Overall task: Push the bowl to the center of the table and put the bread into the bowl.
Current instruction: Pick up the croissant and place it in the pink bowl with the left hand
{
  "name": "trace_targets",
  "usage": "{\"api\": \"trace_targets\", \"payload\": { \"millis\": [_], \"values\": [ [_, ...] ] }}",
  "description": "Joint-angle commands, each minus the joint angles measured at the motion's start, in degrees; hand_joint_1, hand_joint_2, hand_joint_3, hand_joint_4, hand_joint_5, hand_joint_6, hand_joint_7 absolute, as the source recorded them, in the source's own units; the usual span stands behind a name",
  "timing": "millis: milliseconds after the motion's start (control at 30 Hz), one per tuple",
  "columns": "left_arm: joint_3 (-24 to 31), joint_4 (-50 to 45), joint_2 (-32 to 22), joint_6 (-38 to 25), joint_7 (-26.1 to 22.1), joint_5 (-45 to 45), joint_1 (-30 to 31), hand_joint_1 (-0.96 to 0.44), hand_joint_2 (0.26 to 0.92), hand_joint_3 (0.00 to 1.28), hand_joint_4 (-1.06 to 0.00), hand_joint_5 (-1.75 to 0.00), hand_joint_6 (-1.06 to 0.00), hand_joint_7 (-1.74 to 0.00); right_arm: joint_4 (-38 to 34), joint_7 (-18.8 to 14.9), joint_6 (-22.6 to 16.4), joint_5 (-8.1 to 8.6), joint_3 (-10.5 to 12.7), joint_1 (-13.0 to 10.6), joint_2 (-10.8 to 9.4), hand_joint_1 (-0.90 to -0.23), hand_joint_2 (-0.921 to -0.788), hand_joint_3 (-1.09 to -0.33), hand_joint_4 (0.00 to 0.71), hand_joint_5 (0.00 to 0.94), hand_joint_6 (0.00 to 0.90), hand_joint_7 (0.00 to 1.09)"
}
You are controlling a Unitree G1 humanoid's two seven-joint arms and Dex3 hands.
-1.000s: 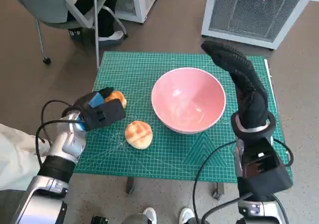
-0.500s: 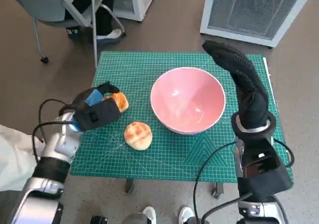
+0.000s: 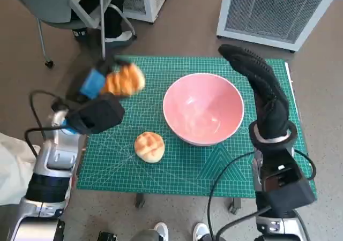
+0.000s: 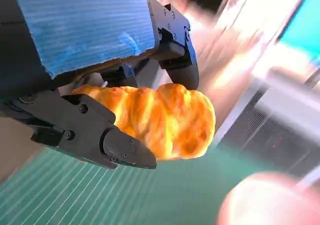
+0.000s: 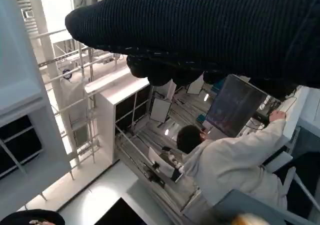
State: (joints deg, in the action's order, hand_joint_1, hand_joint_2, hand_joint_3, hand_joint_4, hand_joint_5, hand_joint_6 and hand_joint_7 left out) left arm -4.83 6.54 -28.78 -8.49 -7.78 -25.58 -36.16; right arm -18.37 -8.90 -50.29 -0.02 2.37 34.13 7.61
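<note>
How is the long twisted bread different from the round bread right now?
The long golden twisted bread is gripped in the left robot hand and lifted off the green cutting mat; the round scored bread bun lies on that mat, untouched, in front of the pink bowl. The twisted one is elongated and ridged, the bun domed with a crosshatch. Both are golden-brown and outside the bowl.

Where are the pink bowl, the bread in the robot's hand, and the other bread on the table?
Bowl (image 3: pixel 202 110): head view, on its pink inside.
Held bread (image 4: pixel 160 117): left wrist view, on its golden crust between the fingers.
Round bread (image 3: pixel 149 145): head view, on its top, lying on the green mat.
</note>
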Motion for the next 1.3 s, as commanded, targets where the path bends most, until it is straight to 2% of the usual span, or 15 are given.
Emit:
{"api": "trace_targets", "payload": {
  "millis": [33,200,500,800,933,1033,1067,1100,1133,1200,1267,1300],
  "values": [
    [-1.73,-2.30,1.78,1.71,2.88,-2.49,-1.44,0.00,0.920,0.03,-0.74,-1.17,-0.66,-1.07,-0.04,0.43,0.62,0.82,0.21,-1.29,-0.15,-0.406,-0.921,-0.537,0.408,0.001,0.023,0.86],
    [-3.51,-1.89,3.08,4.90,3.97,-3.11,-2.54,0.00,0.919,0.02,-0.76,-1.15,-0.68,-1.05,-0.01,0.56,0.63,0.75,0.24,-1.31,-0.27,-0.403,-0.921,-0.536,0.409,0.002,0.021,0.87],
    [-7.66,3.40,6.19,11.22,-0.39,-0.75,-5.82,0.00,0.919,0.02,-0.78,-1.09,-0.66,-1.11,1.31,0.86,1.23,0.84,0.12,-1.96,-0.42,-0.400,-0.921,-0.536,0.416,0.006,0.019,0.87],
    [-11.75,12.40,9.50,14.48,-1.17,-2.07,-9.53,0.00,0.921,0.06,-0.74,-1.12,-0.60,-1.18,2.98,0.72,1.85,1.24,0.05,-3.14,-0.35,-0.381,-0.921,-0.535,0.415,0.005,0.015,0.87],
    [-13.21,17.11,10.20,16.18,-2.48,-2.00,-11.22,0.00,0.921,0.09,-0.69,-1.16,-0.57,-1.22,3.72,0.90,2.16,1.02,0.11,-3.62,-0.33,-0.374,-0.921,-0.535,0.412,0.004,0.013,0.88],
    [-14.49,21.82,10.11,19.93,-7.56,0.31,-12.63,0.00,0.921,0.20,-0.51,-1.31,-0.50,-1.33,4.67,1.41,2.49,0.33,0.39,-4.21,-0.27,-0.372,-0.921,-0.535,0.408,0.002,0.011,0.88],
    [-14.60,23.06,9.99,21.22,-9.24,1.21,-13.00,-0.12,0.921,0.25,-0.41,-1.07,-0.46,-1.40,4.93,1.57,2.60,0.10,0.46,-4.35,-0.26,-0.372,-0.921,-0.536,0.408,0.002,0.010,0.88],
    [-14.85,24.63,9.76,22.64,-11.53,2.10,-13.61,-0.17,0.921,0.27,-0.40,-0.94,-0.44,-1.43,5.18,1.78,2.73,-0.17,0.56,-4.50,-0.22,-0.371,-0.921,-0.536,0.408,0.002,0.009,0.88],
    [-14.96,25.83,9.59,23.74,-13.11,2.68,-14.07,-0.14,0.917,0.22,-0.36,-0.67,-0.36,-1.12,5.38,1.97,2.85,-0.38,0.60,-4.61,-0.21,-0.371,-0.921,-0.536,0.409,0.002,0.009,0.88],
    [-15.39,27.94,9.16,25.25,-16.26,3.32,-15.09,-0.13,0.919,0.15,-0.32,-0.29,-0.35,-0.58,5.72,2.36,3.10,-0.78,0.71,-4.82,-0.20,-0.371,-0.921,-0.537,0.412,0.003,0.007,0.89],
    [-15.65,29.54,8.97,25.78,-19.05,3.70,-16.00,-0.16,0.920,0.13,-0.26,-0.15,-0.31,-0.35,6.03,2.75,3.27,-1.15,0.84,-5.06,-0.14,-0.372,-0.921,-0.537,0.414,0.005,0.006,0.89],
    [-15.66,30.03,8.88,26.09,-19.87,3.75,-16.24,-0.16,0.920,0.12,-0.24,-0.12,-0.30,-0.30,6.22,2.94,3.35,-1.36,0.91,-5.19,-0.11,-0.372,-0.921,-0.537,0.415,0.005,0.006,0.89]
  ]
}}
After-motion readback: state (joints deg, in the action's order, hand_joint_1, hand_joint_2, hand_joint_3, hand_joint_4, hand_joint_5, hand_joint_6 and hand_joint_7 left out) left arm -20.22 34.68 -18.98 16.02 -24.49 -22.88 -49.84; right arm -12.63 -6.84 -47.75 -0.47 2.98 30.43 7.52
